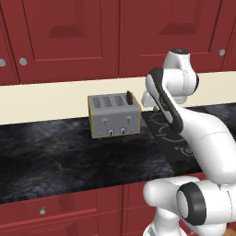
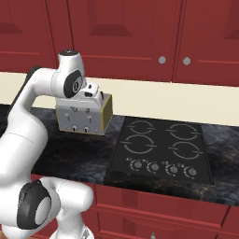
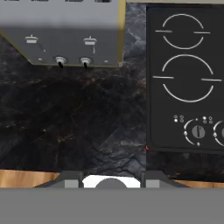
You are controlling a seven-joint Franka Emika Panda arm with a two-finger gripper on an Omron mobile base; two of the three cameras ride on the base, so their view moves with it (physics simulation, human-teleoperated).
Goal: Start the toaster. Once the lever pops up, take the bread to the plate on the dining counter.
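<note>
Robot's hand [image 2: 93, 93], grip state unclear, hovers right of the toaster [image 1: 114, 115]; bread [image 1: 130, 97] looks light and crumbly, so pinch its exposed top.

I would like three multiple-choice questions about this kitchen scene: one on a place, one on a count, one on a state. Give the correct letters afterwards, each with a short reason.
1. Where does the toaster stand relative to the stovetop?
A. on top of it
B. beside it on the black worktop
C. inside a cabinet

2. How many ring markings does the stovetop show?
A. two
B. four
C. six

3. In what state is the bread?
A. sitting in a toaster slot, its top sticking out
B. lying flat on the worktop
C. held in the hand

Answers:
1 B: the toaster rests on the stone next to the stovetop's edge.
2 B: the right base view shows two rows of two rings.
3 A: the dark slice rises from the rightmost slot.
</note>
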